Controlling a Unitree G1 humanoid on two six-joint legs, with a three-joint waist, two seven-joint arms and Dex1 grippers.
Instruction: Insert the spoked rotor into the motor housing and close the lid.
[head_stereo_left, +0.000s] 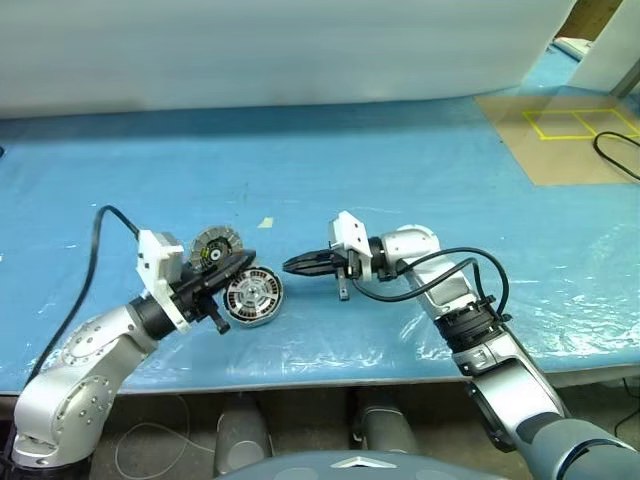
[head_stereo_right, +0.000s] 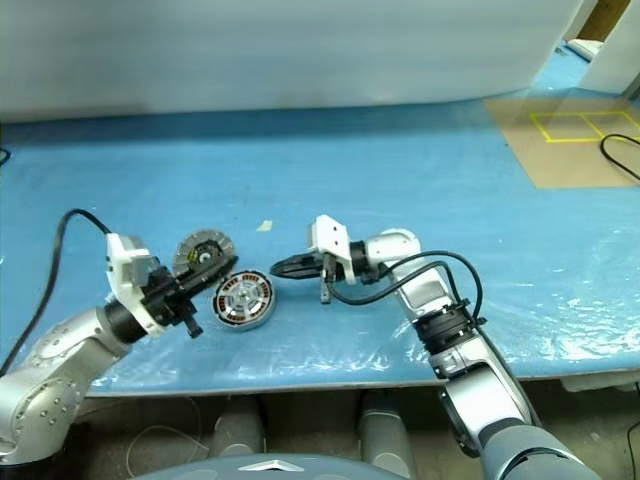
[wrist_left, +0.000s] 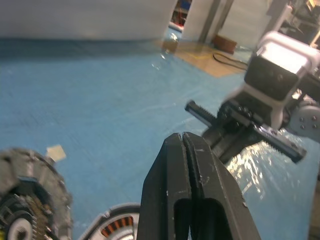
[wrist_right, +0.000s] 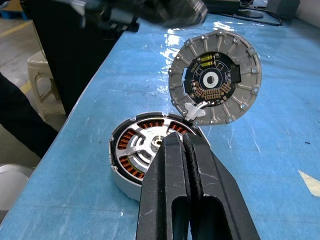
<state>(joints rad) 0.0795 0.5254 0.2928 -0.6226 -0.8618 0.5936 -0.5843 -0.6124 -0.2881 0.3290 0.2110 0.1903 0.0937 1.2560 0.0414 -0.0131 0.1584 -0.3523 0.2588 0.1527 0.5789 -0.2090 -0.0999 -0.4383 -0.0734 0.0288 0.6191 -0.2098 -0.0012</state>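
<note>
1. A blue-covered bench (head_stereo_left: 400, 170) carries a small electric motor in pieces, with a two-armed robot reaching over it from the near edge.

2. The motor housing (wrist_right: 145, 150), a shallow round metal shell ringed with copper-brown windings, lies flat on the bench near the front edge, left of centre in the head views.

3. The spoked rotor (wrist_right: 142, 145) already sits inside the housing, its silver spokes and hub showing over the windings in the right wrist view.

4. The lid (wrist_right: 215, 82), a round disc with radial silver segments around a dark hub, is not yet on: it leans tilted at the housing's far-left side, its lower edge touching the shell's rim and its segmented face turned toward the housing.

5. The left gripper (head_stereo_left: 243, 259) hangs above the bench, crossing just in front of the lid and over the housing's far-left rim. Its black fingers (wrist_left: 175, 175) are pressed together and hold nothing.

6. The right gripper (head_stereo_left: 290, 265) points leftward toward the housing, its tip just beside the shell's right side and clear of it. Its fingers (wrist_right: 175, 170) are likewise closed and empty.

7. A small pale scrap (head_stereo_left: 265, 223) lies on the blue cover behind the motor parts.

8. A brown board with yellow tape lines (head_stereo_left: 565, 135) lies at the bench's far right, with a black cable (head_stereo_left: 615, 150) looping beside it.
</note>
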